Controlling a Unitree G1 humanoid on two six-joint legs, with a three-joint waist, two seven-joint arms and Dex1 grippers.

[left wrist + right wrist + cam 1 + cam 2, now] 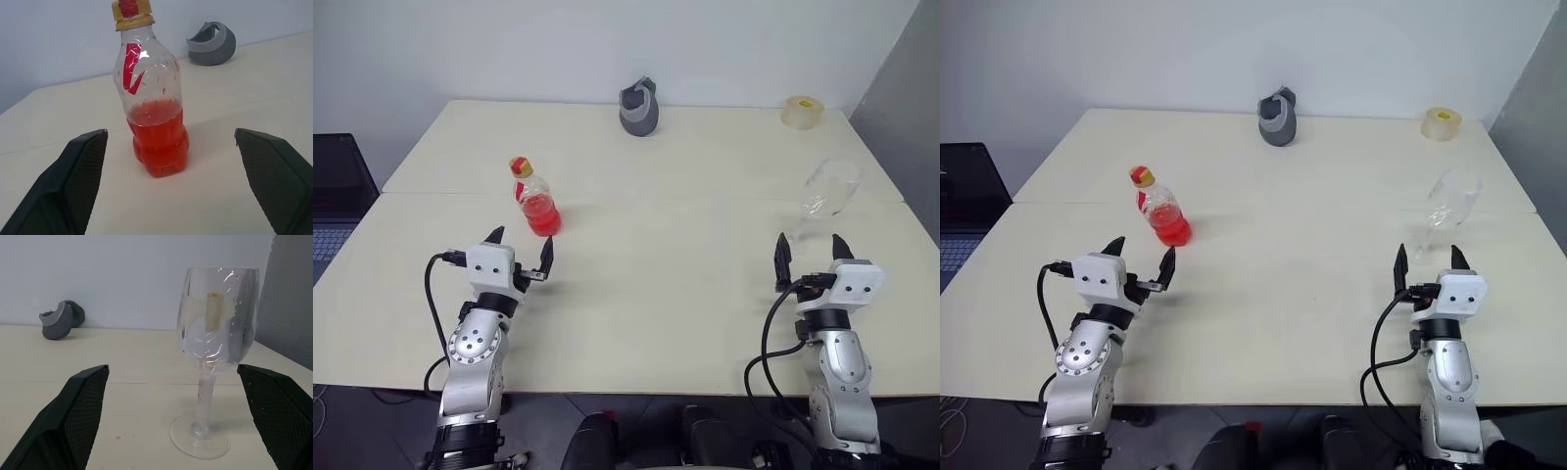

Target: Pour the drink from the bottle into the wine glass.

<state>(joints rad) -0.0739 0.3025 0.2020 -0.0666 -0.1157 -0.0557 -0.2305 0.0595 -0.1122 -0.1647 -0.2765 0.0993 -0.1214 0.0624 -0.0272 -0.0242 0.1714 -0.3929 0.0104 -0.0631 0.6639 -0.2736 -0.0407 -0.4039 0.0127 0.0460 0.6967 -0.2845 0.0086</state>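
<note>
Fingers of the left gripper (521, 252) are spreading wide and empty just short of the small clear plastic bottle (536, 199) with its yellow cap, which is standing upright on the pale table (666, 284) holding bright red drink (158, 141) in its lower part. Over on the right, the right gripper (813, 257) is likewise gaping open and gripping nothing, pointing at the clear stemmed wine glass (824, 199) that is standing empty beyond its tips

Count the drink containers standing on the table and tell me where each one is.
2. The bottle stands on the robot's left, just ahead of the open left gripper. The wine glass stands on the right, just ahead of the open right gripper.
</note>
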